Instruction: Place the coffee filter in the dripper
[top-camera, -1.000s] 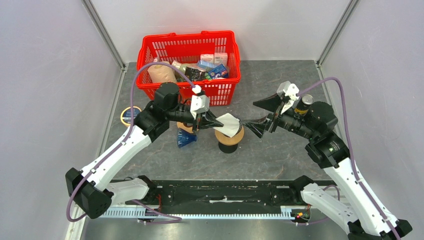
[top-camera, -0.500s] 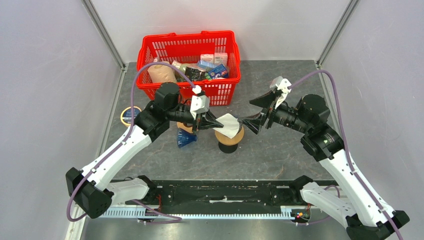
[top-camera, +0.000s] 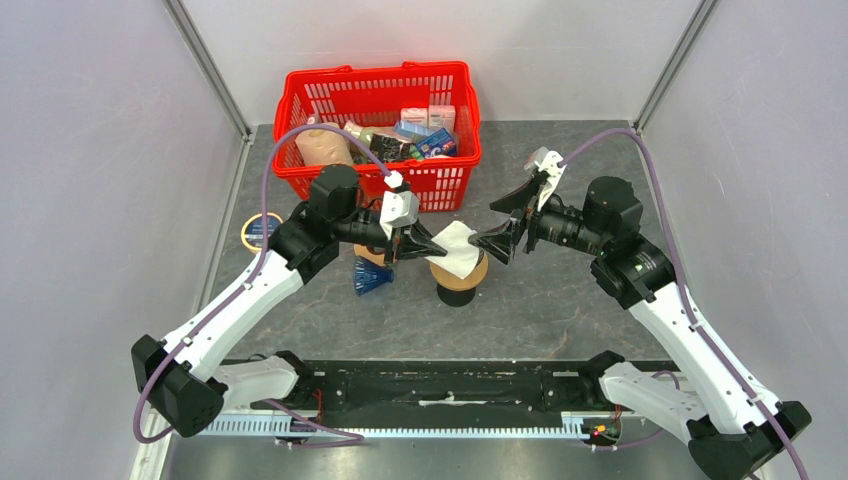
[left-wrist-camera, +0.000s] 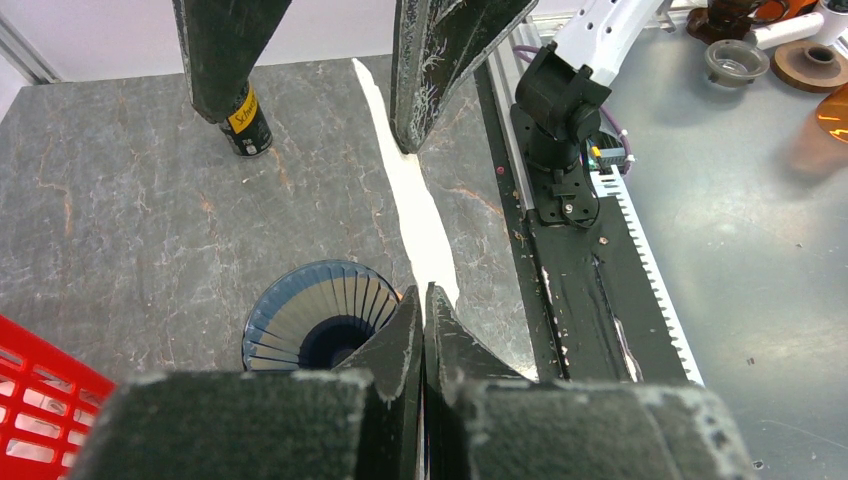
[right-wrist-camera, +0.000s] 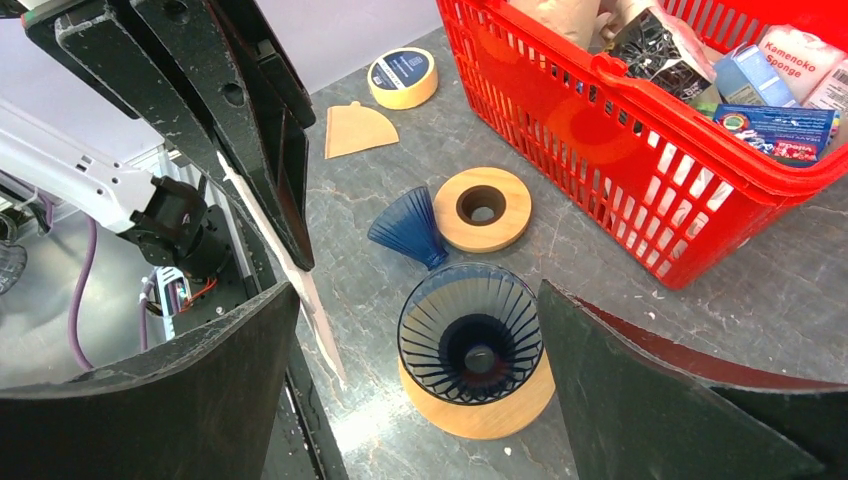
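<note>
**Top view.** Shows a grey, stone-patterned table (top-camera: 560, 300) closed in by plain pale walls (top-camera: 100, 200), with slanting metal posts (top-camera: 205, 65) at the two far corners. Sets a red basket (top-camera: 375, 72) of packaged goods at the far edge and a black mounting rail (top-camera: 450, 385) along the near edge. Finds the left gripper (top-camera: 425, 245) pinched together on one edge of the coffee filter (top-camera: 458, 250), which is held over the dripper (top-camera: 458, 285), overlapping its wooden collar and not seated in the cone. Shows the right gripper (top-camera: 488, 225) spread wide just beside the filter's other edge. Places a blue ribbed cone (top-camera: 372, 277) just left of the dripper and a tape roll (top-camera: 262, 231) near the left wall.

**Left wrist view.** Looks along the closed jaws at the filter, seen edge-on as a thin white strip rising between the right gripper's parted jaws; cannot tell whether it touches them. Shows the dripper's ribbed mouth below and to the left, and an upright can (left-wrist-camera: 245, 122) farther off on the stone surface.

**Right wrist view.** Frames the dripper between wide-apart jaws, with its dark cone empty. Shows a wooden ring (right-wrist-camera: 483, 208) touching the blue cone, and beyond them a brown paper fan (right-wrist-camera: 360, 128) lying flat.
</note>
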